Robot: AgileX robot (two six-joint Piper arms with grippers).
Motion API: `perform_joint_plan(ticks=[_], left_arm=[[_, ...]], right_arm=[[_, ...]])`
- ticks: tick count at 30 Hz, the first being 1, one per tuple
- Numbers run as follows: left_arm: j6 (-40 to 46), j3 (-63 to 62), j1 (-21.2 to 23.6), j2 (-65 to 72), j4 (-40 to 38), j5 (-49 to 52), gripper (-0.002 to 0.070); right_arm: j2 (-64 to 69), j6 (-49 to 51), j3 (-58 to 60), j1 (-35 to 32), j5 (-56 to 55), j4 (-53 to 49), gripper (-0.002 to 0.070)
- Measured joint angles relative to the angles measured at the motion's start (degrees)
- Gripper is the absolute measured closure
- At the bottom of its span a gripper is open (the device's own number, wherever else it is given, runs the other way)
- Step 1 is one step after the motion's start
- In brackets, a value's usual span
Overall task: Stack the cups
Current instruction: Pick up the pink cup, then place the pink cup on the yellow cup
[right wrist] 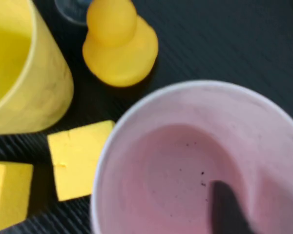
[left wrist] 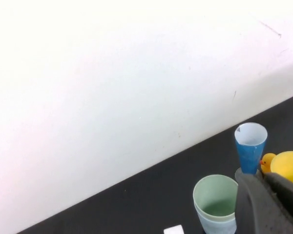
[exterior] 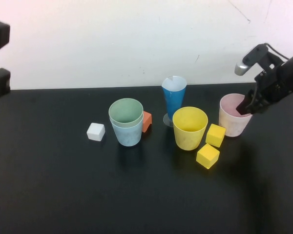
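A mint green cup (exterior: 125, 111) sits nested inside a light blue cup (exterior: 128, 135) left of the table's middle; the pair also shows in the left wrist view (left wrist: 216, 201). A yellow cup (exterior: 190, 127) stands alone to their right. Farther right is the pale pink cup (exterior: 233, 116), upright. My right gripper (exterior: 246, 108) reaches down at that cup's right rim, and a dark part of it (right wrist: 224, 209) dips inside the pink cup (right wrist: 176, 165). My left gripper (left wrist: 263, 183) is shut and empty, held up at the far left, away from the cups.
A tall dark-blue cone glass (exterior: 174, 97) stands behind the yellow cup. An orange block (exterior: 146, 121) leans by the nested cups, a white cube (exterior: 95, 131) lies to their left. Two yellow cubes (exterior: 215, 135) (exterior: 207, 156) and a yellow duck (right wrist: 118, 44) crowd the pink cup.
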Motion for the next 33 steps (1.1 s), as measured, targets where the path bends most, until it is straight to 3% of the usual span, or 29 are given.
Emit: perform_joint_plan(ticks=[3,7,13,18,25,30,33], left_arm=[[0.0,1.56,0.0,-0.93,0.0,-1.37,0.0673],[0.12,4.36,0.0,-3.97,0.0,-4.05,0.0673],[0.13,10.81,0.0,-10.92,1.27,-5.44,0.0673],[0.13,20.72,0.0,-17.23,2.03,-8.34,0.0673],[-0.69,30.89,0.0,-24.02,2.11,-14.16,0.0673],[-0.67,32.44,0.0,-24.66,2.15,-15.32,0.0673],[-0.67,32.53,0.0,-24.66,2.15,-15.87,0.0673]], right_arm=[[0.51,0.0,-0.21,0.37,-0.55,-0.85,0.0548],[0.5,0.32,-3.05,0.51,1.42,-1.5,0.0647],[-0.32,2.88,-13.27,1.35,10.5,-1.61,0.0655],[-3.44,4.14,-18.48,5.82,18.6,-1.39,0.0655],[-2.71,4.88,-18.81,11.84,20.45,-4.24,0.0656],[0.18,4.55,-18.81,12.65,19.87,-5.5,0.0654],[1.94,5.3,-18.81,12.73,19.05,-5.69,0.0615]])
